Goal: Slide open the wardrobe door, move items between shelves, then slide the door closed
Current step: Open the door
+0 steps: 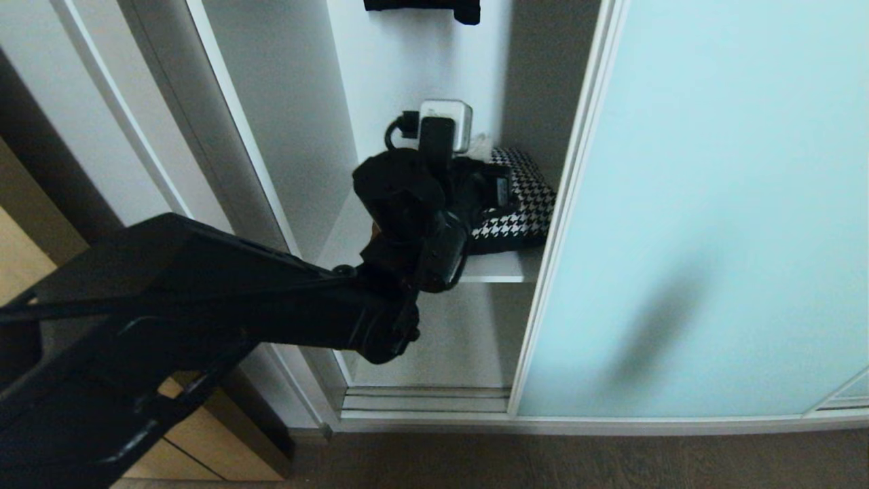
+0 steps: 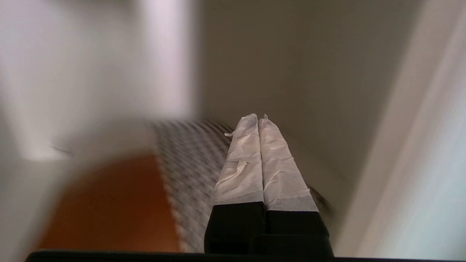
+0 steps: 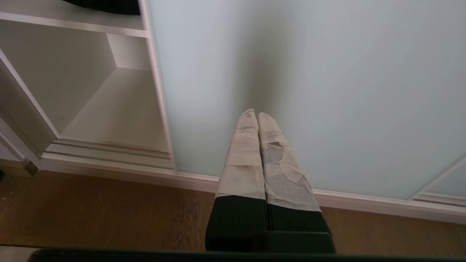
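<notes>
1. the sliding wardrobe door [image 1: 713, 204] is pushed open and fills the right side of the head view; frosted pale aqua glass in a thin silver frame; the open bay of the wardrobe sits in the middle of the frame
2. the cushion [image 1: 519, 204] lies on a white shelf [image 1: 499, 266] in that bay, centre of the frame, tucked up against the door's edge; only the houndstooth part shows here; the left wrist view is blurry but catches a rust-brown patch too [image 2: 120, 203]
3. the left arm comes in from the lower left of the head view and reaches into the bay; the left gripper [image 2: 258, 118] has its taped fingers pressed together with nothing between them, over the cushion; can't tell if it touches the fabric
4. the right gripper [image 3: 256, 112] is closed and empty too, in the centre of its own view, pointing at the glass door low down by the wooden floor [image 3: 91, 214]
5. a small white box with a black cable [image 1: 448, 122] is mounted on the left arm; something dark [image 1: 424, 7] lies on the shelf above, at the top edge
</notes>
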Controlling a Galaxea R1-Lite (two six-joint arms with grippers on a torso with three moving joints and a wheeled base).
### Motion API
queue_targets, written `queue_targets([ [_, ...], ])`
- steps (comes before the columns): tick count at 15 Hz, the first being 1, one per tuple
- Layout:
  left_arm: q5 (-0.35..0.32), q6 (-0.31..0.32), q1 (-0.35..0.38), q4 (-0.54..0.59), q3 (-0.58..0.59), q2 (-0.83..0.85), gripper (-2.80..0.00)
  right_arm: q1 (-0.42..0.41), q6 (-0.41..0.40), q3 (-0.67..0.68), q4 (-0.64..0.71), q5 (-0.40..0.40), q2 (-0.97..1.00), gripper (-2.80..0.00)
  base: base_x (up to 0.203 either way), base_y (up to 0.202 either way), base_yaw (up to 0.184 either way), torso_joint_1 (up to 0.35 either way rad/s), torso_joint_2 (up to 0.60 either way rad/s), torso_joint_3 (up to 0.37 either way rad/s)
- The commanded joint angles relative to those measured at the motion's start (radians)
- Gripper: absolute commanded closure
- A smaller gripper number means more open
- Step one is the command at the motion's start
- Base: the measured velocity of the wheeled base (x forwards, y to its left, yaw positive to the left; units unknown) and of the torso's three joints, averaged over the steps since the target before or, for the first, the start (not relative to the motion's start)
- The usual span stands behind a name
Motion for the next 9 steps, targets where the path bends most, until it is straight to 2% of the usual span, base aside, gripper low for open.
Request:
queue_targets([
  [1,0.019,0.007,0.044,-0.011,0.004,-0.090,0.00,0.001,-0.001,0.000,-0.001,0.000,-0.002,0.00,0.000,0.000,0.000,0.000,0.00,0.000],
  [4,0.038,0.051,0.093,0.060,0.081,-0.292,0.00,0.000,-0.001,0.000,-0.001,0.001,-0.002,0.00,0.000,0.000,0.000,0.000,0.00,0.000],
  [6,0.044,0.106,0.103,0.136,0.248,-0.442,0.00,0.002,-0.001,0.000,-0.001,0.001,-0.002,0.00,0.000,0.000,0.000,0.000,0.00,0.000],
  [9,0.080,0.178,0.112,0.188,0.568,-0.668,0.00,0.000,-0.001,0.000,-0.001,0.001,-0.002,0.00,0.000,0.000,0.000,0.000,0.00,0.000],
])
